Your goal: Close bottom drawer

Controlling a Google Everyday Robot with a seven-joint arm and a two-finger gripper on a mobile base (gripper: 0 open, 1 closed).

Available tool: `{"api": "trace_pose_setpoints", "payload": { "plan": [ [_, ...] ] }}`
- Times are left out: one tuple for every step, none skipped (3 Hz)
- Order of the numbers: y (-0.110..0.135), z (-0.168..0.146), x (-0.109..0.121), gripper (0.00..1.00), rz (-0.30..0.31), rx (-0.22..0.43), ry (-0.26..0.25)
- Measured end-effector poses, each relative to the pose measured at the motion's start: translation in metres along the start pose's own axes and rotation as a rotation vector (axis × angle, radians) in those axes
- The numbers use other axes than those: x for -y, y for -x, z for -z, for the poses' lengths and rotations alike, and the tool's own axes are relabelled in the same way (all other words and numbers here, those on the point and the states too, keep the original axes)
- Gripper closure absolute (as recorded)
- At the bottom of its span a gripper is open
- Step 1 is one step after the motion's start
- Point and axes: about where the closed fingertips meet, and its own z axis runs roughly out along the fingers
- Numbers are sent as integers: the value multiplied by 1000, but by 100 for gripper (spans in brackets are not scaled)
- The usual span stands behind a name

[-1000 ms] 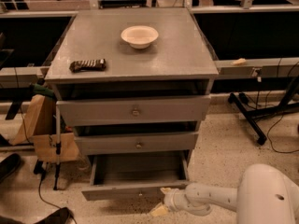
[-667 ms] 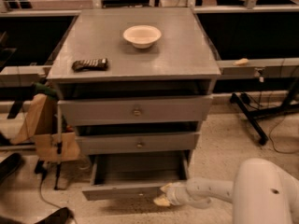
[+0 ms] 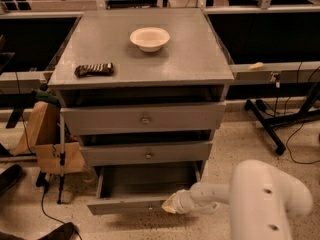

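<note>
The bottom drawer (image 3: pixel 127 205) is the lowest of three grey drawers in the cabinet (image 3: pixel 200 66) and stands pulled out, its shallow inside showing. My gripper (image 3: pixel 168 204) is at the end of the white arm (image 3: pixel 215 194), pressed against the right part of the drawer's slim front. The middle drawer (image 3: pixel 147 154) and the top drawer (image 3: pixel 145 118) above it stand slightly out.
A white bowl (image 3: pixel 149 38) and a dark snack packet (image 3: pixel 94 69) lie on the cabinet top. A brown paper bag (image 3: pixel 42 136) and a stick lean at the cabinet's left. A black stand's legs (image 3: pixel 267 124) and cables lie on the floor to the right.
The arm has reached further left and forward along the drawer front. The bottom drawer looks as far out as before.
</note>
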Motion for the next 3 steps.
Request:
{"api": "trace_pose_setpoints", "payload": {
  "plan": [
    [3,-8,1,100,17,-15,5],
    [2,-7,-2,81,16,-15,5],
    [-6,-15,4,58,-2,-40,-3]
  ]
}}
